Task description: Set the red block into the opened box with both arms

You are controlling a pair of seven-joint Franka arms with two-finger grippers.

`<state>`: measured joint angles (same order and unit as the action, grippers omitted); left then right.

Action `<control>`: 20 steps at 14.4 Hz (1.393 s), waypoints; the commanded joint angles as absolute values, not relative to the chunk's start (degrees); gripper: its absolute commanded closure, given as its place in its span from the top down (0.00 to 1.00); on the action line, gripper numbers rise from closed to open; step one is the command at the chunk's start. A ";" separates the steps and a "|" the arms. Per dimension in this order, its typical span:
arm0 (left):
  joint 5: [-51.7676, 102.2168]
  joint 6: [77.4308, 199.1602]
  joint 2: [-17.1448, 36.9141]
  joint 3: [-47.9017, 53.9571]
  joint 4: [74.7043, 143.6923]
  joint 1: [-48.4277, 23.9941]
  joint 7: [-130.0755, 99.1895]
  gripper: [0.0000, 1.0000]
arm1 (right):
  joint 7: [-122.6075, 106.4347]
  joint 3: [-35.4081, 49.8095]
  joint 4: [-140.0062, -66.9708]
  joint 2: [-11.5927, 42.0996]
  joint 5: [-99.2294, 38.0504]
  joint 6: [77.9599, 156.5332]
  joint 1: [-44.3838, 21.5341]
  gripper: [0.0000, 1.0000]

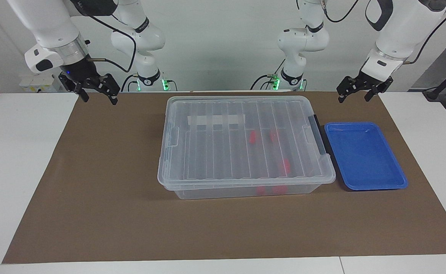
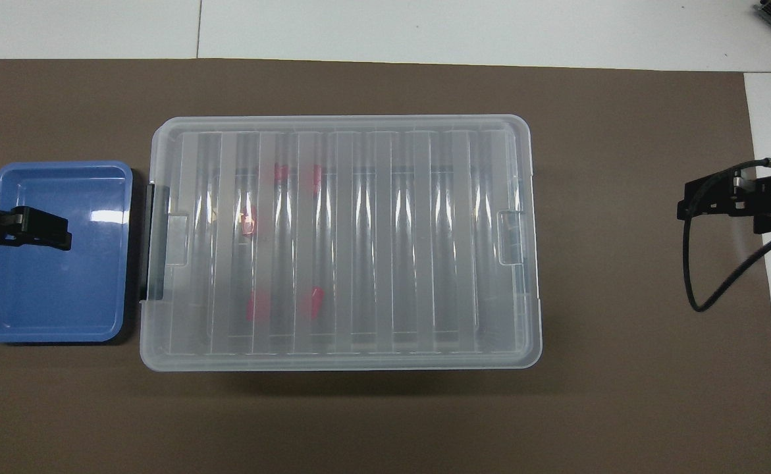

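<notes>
Five red blocks point(image 2: 258, 306) inside box point(image 2: 517, 125)

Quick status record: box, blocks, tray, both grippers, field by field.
box: lid on, middle of the brown mat
red blocks: five seen through the lid, all inside the box, toward the left arm's end
blue tray: empty, beside the box's latch end
left gripper: open, empty, raised by the tray
right gripper: open, empty, raised over the mat's edge

A white table point(image 1: 24, 160) is covered by a brown mat point(image 1: 104, 213); a pale grey wall point(image 1: 223, 42) is seen at the frame's top.
</notes>
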<state>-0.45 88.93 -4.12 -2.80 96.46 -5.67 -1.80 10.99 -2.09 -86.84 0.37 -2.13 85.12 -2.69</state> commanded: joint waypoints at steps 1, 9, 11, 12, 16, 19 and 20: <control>0.35 88.24 -4.92 -3.08 96.50 -5.71 -2.29 1.00 | 9.23 -1.76 -89.12 -1.93 -1.67 84.47 -1.41 1.00; 0.35 88.24 -4.92 -3.08 96.50 -5.71 -2.29 1.00 | 8.44 -1.67 -89.56 -1.85 0.17 86.83 -1.14 1.00; 0.35 88.24 -4.92 -3.08 96.50 -5.71 -2.29 1.00 | 6.77 -1.14 -89.47 -1.67 2.37 88.85 -1.32 1.00; 0.35 88.24 -4.92 -3.08 96.50 -5.71 -2.29 1.00 | 6.77 -1.06 -89.47 -1.67 2.37 89.03 -1.23 1.00; 0.26 88.24 -4.92 -3.08 96.50 -5.71 -2.29 1.00 | 6.59 -1.05 -89.47 -1.76 1.24 87.98 -0.79 1.00; 0.35 88.24 -4.92 -3.08 96.50 -5.71 -2.29 1.00 | 6.59 -1.05 -89.65 -1.93 1.23 87.10 -1.05 1.00; 0.35 88.16 -4.92 -2.99 96.50 -5.71 -2.29 1.00 | 6.59 -1.05 -89.74 -1.93 0.62 87.01 -0.97 1.00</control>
<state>-0.45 88.92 -4.12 -2.80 96.46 -5.67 -1.81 8.12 -1.27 -88.05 -0.53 1.26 87.25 -1.34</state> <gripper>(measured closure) 0.000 0.000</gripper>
